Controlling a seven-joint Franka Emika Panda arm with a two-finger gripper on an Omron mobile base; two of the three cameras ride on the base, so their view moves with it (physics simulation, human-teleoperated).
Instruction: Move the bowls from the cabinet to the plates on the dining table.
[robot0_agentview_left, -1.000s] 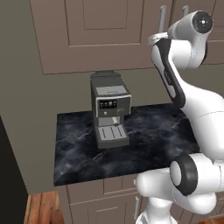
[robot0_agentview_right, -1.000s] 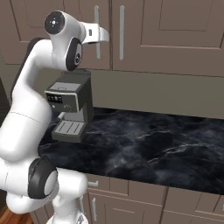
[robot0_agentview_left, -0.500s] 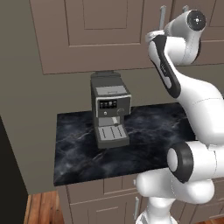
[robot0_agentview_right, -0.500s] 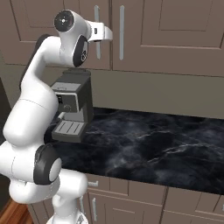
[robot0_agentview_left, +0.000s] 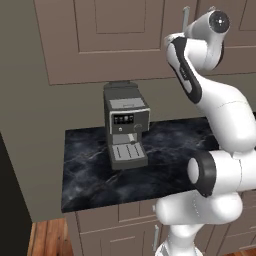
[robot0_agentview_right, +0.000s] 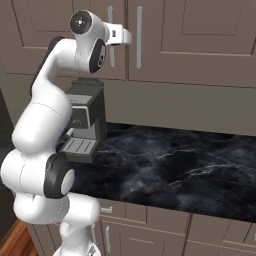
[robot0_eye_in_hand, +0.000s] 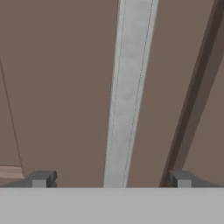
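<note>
The hand (robot0_eye_in_hand: 109, 179) was up at the cabinet (robot0_agentview_right: 200, 45), jaws spread wide with the silver bar handle (robot0_eye_in_hand: 129, 92) running up between the fingertips (robot0_eye_in_hand: 41, 178), squared up, I'd say, to grip and pull. Doors were shut, so the bowls sat hidden. Coffee machine (robot0_agentview_left: 125, 130) waited mid-frame on the tabletop (robot0_agentview_left: 165, 165).

Soft even light, faint shadows, slightly blurry

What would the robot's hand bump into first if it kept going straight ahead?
Most likely the silver bar handle on the cabinet door. The open hand points right at it, with the handle lined up between the fingers. How near it is, the pictures don't clearly show.
</note>
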